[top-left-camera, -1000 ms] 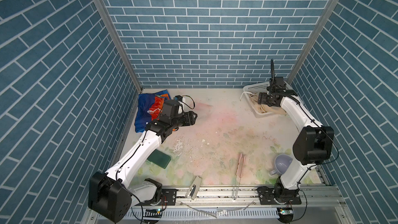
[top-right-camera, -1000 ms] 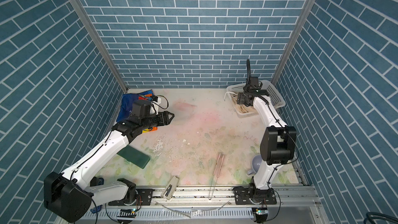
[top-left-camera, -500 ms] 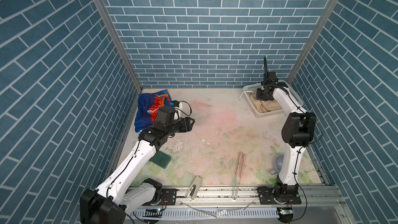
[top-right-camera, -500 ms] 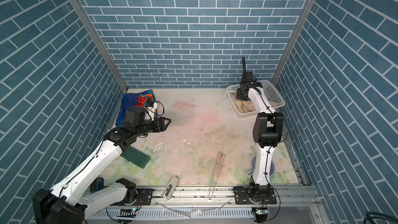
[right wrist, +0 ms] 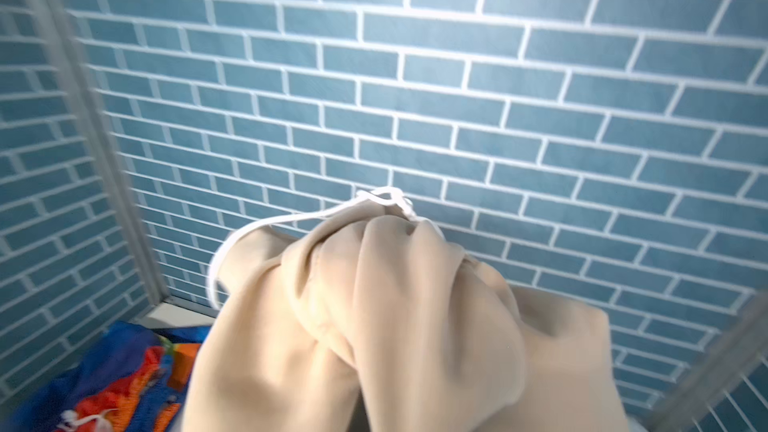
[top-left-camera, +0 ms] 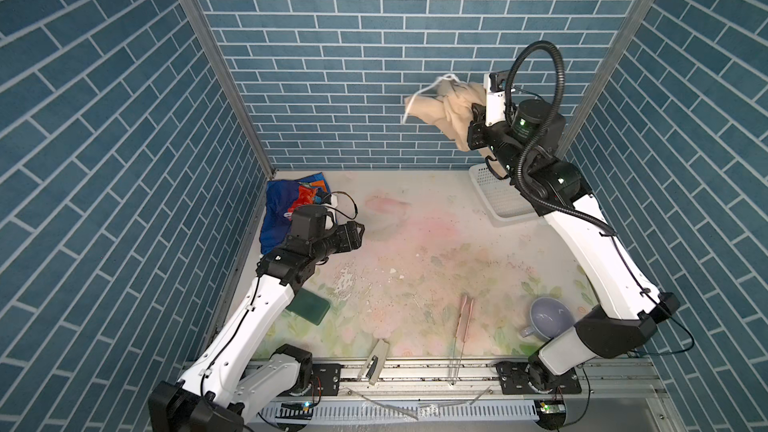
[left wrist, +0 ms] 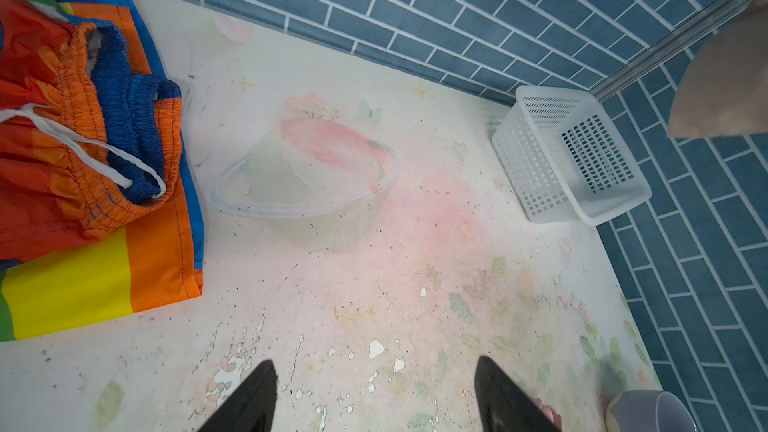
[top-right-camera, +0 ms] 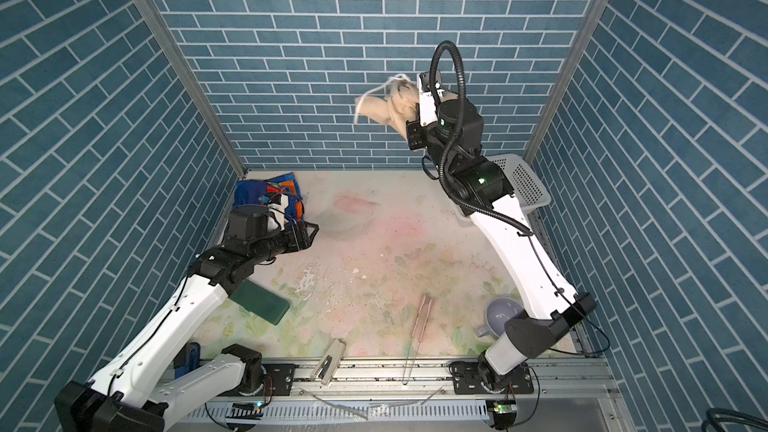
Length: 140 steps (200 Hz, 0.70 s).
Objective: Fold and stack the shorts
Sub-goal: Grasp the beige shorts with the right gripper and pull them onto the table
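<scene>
Beige shorts (top-left-camera: 445, 113): now lifted clear of basket (top-left-camera: 505, 205), pinched by right end effector (top-left-camera: 473, 118); left end effector (left wrist: 374, 398) spread, empty. Folding pending.

Your left arm (top-left-camera: 257, 313) and right arm (top-left-camera: 598, 251) match: white shells on the long links, black housings at the joints. A ribbed black hose (top-left-camera: 539, 43) arches over your right wrist; a green light (top-left-camera: 522, 121) glows on its motor. Your left gripper (left wrist: 373, 359) ends in two black tapering fingers (left wrist: 249, 401). Black bases (top-left-camera: 536, 382) sit on a silver rail (top-left-camera: 415, 369).
</scene>
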Each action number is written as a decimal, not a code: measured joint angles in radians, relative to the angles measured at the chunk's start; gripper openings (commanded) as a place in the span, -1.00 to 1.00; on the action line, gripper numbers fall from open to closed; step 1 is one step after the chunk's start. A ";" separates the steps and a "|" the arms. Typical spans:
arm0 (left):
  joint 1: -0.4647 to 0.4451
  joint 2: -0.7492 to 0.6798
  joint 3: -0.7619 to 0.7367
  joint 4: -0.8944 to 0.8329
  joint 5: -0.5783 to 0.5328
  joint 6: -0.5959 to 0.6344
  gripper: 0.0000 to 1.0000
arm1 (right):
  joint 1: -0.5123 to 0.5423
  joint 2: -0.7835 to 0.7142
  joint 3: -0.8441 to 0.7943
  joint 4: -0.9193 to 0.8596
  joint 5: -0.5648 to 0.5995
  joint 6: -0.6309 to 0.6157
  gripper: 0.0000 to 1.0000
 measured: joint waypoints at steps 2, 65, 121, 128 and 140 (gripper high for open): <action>0.000 0.002 0.000 0.000 0.002 -0.001 0.52 | 0.003 -0.004 -0.003 0.003 -0.004 -0.002 -1.00; 0.023 -0.006 0.003 -0.010 0.011 -0.011 0.56 | 0.062 -0.113 -0.430 0.136 -0.053 0.050 -1.00; 0.032 0.023 0.000 0.026 0.037 -0.059 0.55 | 0.061 -0.048 -0.703 0.136 -0.138 0.304 -0.13; 0.033 0.036 -0.001 0.034 0.047 -0.066 0.55 | 0.061 -0.026 -0.703 0.137 -0.146 0.329 -0.02; 0.034 0.060 -0.006 0.048 0.061 -0.075 0.55 | 0.061 0.002 -0.703 0.133 -0.153 0.364 0.12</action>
